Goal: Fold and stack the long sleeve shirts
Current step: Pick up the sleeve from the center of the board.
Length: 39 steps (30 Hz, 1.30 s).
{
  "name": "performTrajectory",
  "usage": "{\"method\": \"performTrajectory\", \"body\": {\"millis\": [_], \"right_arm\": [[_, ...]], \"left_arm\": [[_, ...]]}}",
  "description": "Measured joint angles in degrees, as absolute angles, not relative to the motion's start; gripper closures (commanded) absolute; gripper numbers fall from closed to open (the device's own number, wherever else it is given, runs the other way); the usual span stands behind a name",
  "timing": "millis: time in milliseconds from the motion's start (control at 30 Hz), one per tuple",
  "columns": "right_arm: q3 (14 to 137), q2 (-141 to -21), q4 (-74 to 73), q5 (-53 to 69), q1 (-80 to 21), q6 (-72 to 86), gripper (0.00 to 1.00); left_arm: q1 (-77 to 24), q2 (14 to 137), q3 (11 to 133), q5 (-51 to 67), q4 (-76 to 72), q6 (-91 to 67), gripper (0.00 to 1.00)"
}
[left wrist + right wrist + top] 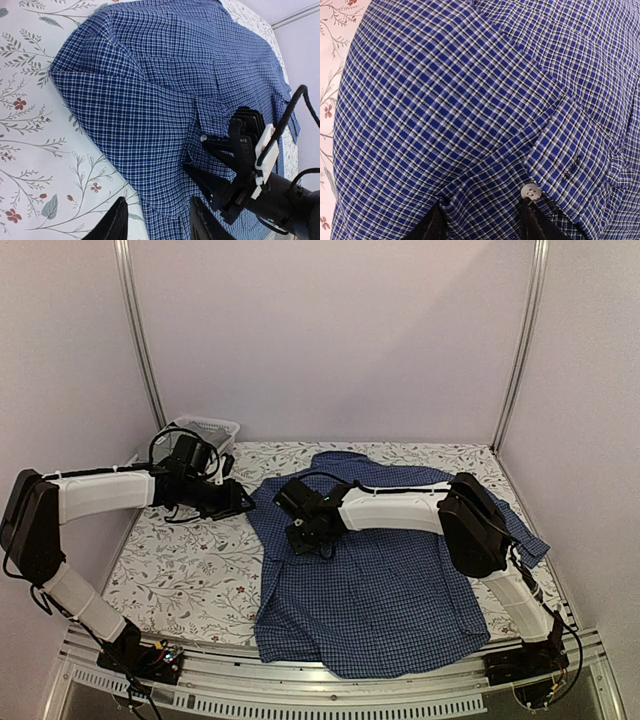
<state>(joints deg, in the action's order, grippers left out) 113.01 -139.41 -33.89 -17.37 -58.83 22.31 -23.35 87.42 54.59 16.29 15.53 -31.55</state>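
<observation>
One of the long sleeve shirts, dark blue with fine light checks (390, 580), lies spread across the table, front side down toward the near edge. My left gripper (236, 502) hangs open over the shirt's left edge (150, 210), one finger above the tablecloth, the other above the cloth. My right gripper (305, 532) is down on the shirt's left part, open, its fingertips (532, 220) pressed into the fabric. A puckered fold of shirt (480, 200) lies between them, and the buttoned cuff (560, 165) sits by the right-hand finger. In the left wrist view the right gripper (197, 157) straddles that cuff. Grey cloth shows in the basket at the back left.
A flower-patterned cloth (180, 570) covers the table. A white plastic basket (205, 430) stands at the back left corner behind the left arm. Frame posts (140, 330) and walls close in the back and sides. The shirt's hem (380, 665) reaches the near table edge.
</observation>
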Motion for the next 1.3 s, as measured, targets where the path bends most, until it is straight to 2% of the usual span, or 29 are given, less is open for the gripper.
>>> {"method": "performTrajectory", "body": {"millis": [200, 400, 667, 967, 1300], "right_arm": [[113.0, -139.4, -33.6, -17.4, -58.3, 23.0, 0.86], [113.0, -139.2, -33.4, -17.5, -57.9, 23.2, 0.99], [113.5, -135.9, -33.4, -19.3, -57.1, 22.6, 1.0], [115.1, -124.3, -25.9, -17.0, -56.9, 16.9, 1.0], [116.5, -119.3, -17.5, -9.5, -56.9, 13.4, 1.0]], "left_arm": [[-23.3, 87.4, 54.5, 16.3, 15.5, -31.5, 0.58], [-23.3, 87.4, 52.8, 16.3, 15.6, -31.5, 0.58], [-23.1, 87.7, 52.2, 15.7, 15.6, -32.4, 0.58], [-18.0, 93.8, 54.0, 13.2, 12.2, -38.2, 0.54], [-14.1, 107.5, 68.7, 10.3, 10.4, -42.3, 0.51]]}}
